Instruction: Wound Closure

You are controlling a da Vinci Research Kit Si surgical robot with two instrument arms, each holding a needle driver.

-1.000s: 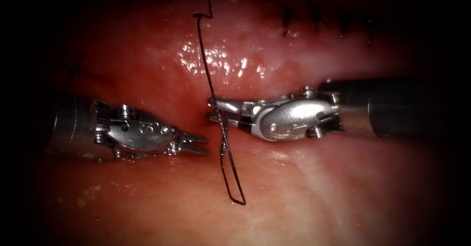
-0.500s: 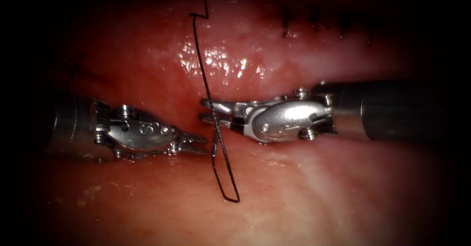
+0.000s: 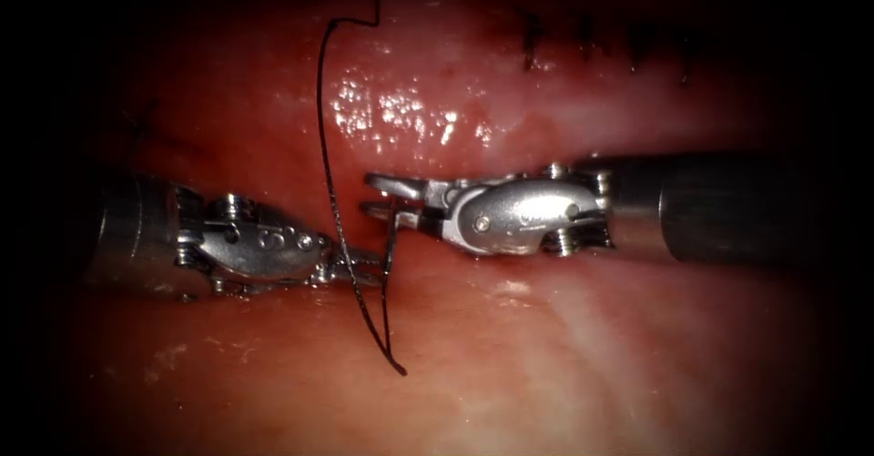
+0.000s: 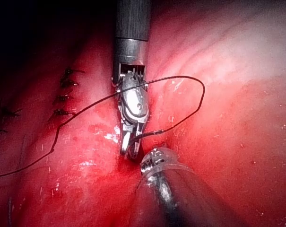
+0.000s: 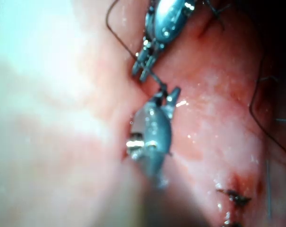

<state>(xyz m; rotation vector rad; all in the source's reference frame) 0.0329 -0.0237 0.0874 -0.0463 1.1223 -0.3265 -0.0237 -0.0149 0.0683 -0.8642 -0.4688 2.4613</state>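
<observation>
Engraving on the left tool (image 3: 362, 267) reads like a single "S" or "5"; I cannot tell which. This tool sits just left of the right tool (image 3: 371, 195) and slightly lower. Its two jaws are a narrow way apart and hold nothing, which the right wrist view (image 5: 143, 70) also shows.

One thread (image 3: 320, 128) can be counted. It comes down from far above the right tool and sweeps in a long curve to that tool's left. It then crosses in front of the left tool's tips, turns at a sharp bend below both tools and climbs straight back up to the right tool. There it ends between the two jaws, about midway along them.

The right tool's jaws stand narrowly parted at the tips, so whether they pinch the thread or it only lies between them I cannot tell. The left wrist view shows the strand leaving this tool (image 4: 129, 147) and looping wide. A small mark on the right tool's body is too fine to read.

Where the needle lies I cannot tell.

Two tools in all rest over the wet, red tissue (image 3: 546, 356). Four dark stitches (image 3: 583, 39) stand in a row well above and to the right of the right tool.
</observation>
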